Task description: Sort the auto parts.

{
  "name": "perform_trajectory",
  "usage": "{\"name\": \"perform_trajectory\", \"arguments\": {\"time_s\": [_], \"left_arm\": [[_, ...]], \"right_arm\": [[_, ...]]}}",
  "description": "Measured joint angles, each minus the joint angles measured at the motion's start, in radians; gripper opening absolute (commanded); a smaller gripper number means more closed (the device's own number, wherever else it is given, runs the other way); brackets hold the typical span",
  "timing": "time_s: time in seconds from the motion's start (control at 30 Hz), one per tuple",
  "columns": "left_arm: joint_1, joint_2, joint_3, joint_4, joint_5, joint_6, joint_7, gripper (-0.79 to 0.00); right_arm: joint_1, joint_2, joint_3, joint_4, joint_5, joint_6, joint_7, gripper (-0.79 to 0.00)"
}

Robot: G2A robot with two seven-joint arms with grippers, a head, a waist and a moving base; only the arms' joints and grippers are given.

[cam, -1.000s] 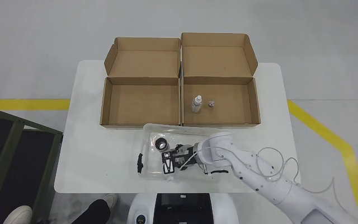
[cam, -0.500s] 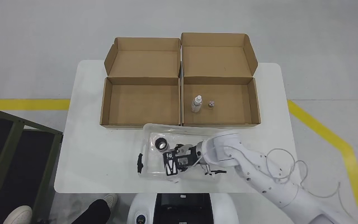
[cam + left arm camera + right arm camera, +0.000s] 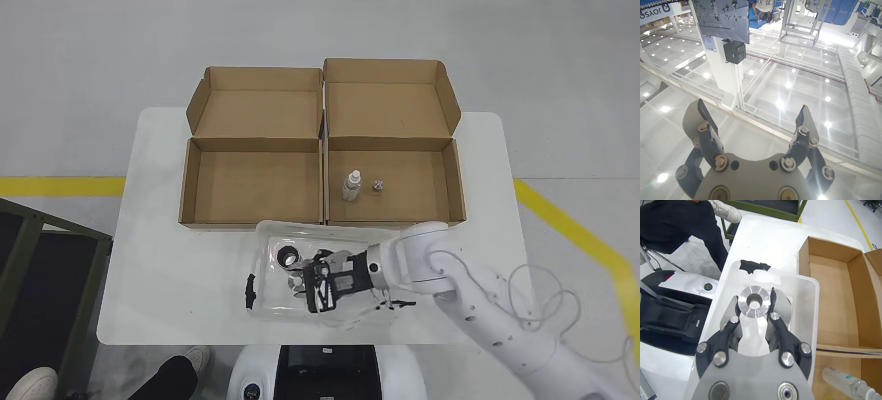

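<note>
1. The right gripper [image 3: 754,298] is clamped on a metal ring [image 3: 762,296]. One of its fingers [image 3: 736,308] presses each side of the rim, and the ring's central hole faces the wrist camera.
2. The ring sits right between the fingertips, over the floor of a white plastic tray [image 3: 815,306]. I cannot tell whether it rests on the floor or hangs clear of it.
3. In the top view the right gripper [image 3: 320,285] is raised above the tray [image 3: 262,232], its fingertips pointing toward the robot's left.
4. A second ring-shaped part [image 3: 288,257] lies in the tray just beside the fingertips, on the side away from the robot.
5. A patch of black tape [image 3: 753,266] sticks to the tray wall just beyond the fingertips. In the top view the tape [image 3: 249,290] is on the tray's end toward the robot's left.
6. Two open cardboard boxes stand side by side past the tray, farther from the robot than the gripper, on the white table [image 3: 150,250].
7. The left-hand box [image 3: 252,185] is the nearer to the fingertips; its brown floor [image 3: 829,291] shows beside the tray.
8. The right-hand box [image 3: 410,190] stands behind the gripper's wrist end and holds a small bottle [image 3: 351,185] and a small part [image 3: 378,184], near each other but not touching.
9. The bottle [image 3: 844,380] lies close beside the gripper's palm in the right wrist view.
10. The left gripper [image 3: 751,103] points up at the ceiling, its toothed fingers [image 3: 705,113] spread wide with nothing between them, well apart from the parts.
</note>
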Motion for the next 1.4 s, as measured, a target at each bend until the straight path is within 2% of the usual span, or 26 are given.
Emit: {"name": "perform_trajectory", "arguments": {"time_s": [0.63, 1.4], "left_arm": [[0.0, 0.0, 0.0, 0.0, 0.0, 0.0, 0.0, 0.0], [0.0, 0.0, 0.0, 0.0, 0.0, 0.0, 0.0, 0.0]], "right_arm": [[0.058, 0.019, 0.192, -0.004, 0.125, -0.02, -0.169, -0.785], [-0.073, 0.068, 0.501, -0.091, 0.17, -0.001, -0.299, -0.785]]}}
